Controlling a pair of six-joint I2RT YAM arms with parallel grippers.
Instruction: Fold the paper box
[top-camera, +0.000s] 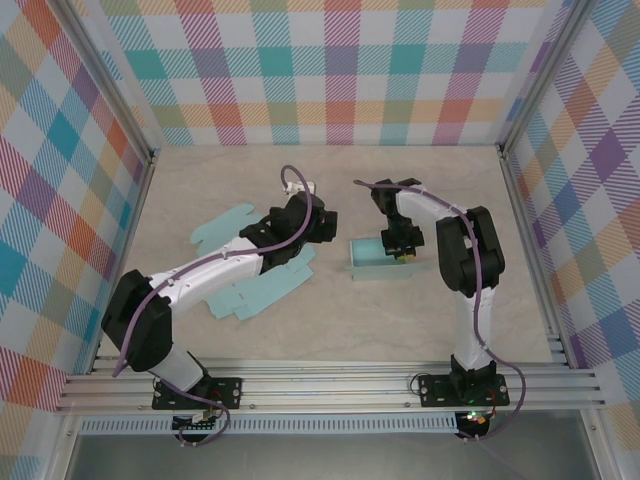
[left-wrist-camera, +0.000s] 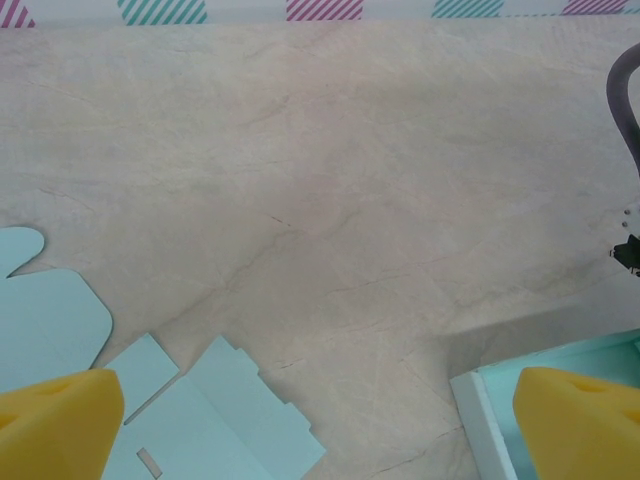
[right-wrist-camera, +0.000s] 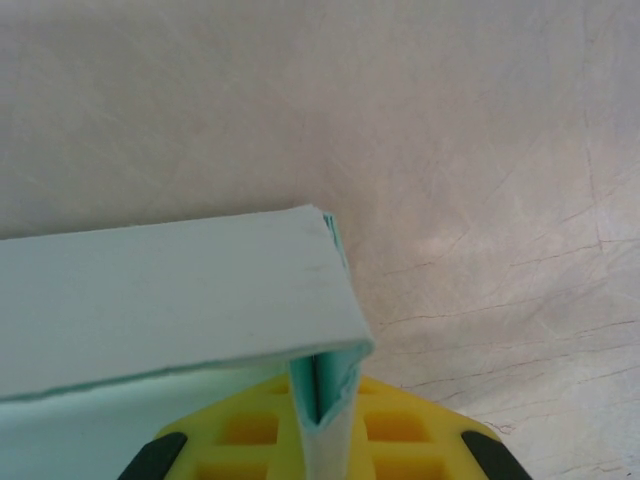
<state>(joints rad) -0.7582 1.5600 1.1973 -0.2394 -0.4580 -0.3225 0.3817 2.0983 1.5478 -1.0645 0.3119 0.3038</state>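
**Item: paper box (top-camera: 372, 262), half-formed tray, pale teal.** It sits on the surface (top-camera: 330, 340) just right of centre, with its long axis running left to right across the top view.

**Right pincer (right-wrist-camera: 320, 432).** Closed down on a thin upright wall at the tray's right end. The wrist view shows the double-layered card edge nipped between the yellow pads (right-wrist-camera: 250, 430).

**Left pincer (left-wrist-camera: 320, 430).** Jaws spread as wide as they go, holding nothing. It hovers above the surface, left of the tray.

**Flat blank (top-camera: 255, 292).** Unfolded teal sheet lying flat beneath the left arm, well apart from the right pincer.

**Relation to mind.** From your left pincer the tray lies to the right, with its free left end the nearer part. The right arm already pins the far end. Any fold or tuck at the free end looks like work for the left arm, approaching along the tray's long axis.

**View differences.**
- The top view gives you the whole layout, but not the grip.
- The left wrist view shows the tray's near corner just beside one yellow fingertip (left-wrist-camera: 580, 425) and the blank's tabs by the other.
- The right wrist view alone confirms the pinch on the wall.
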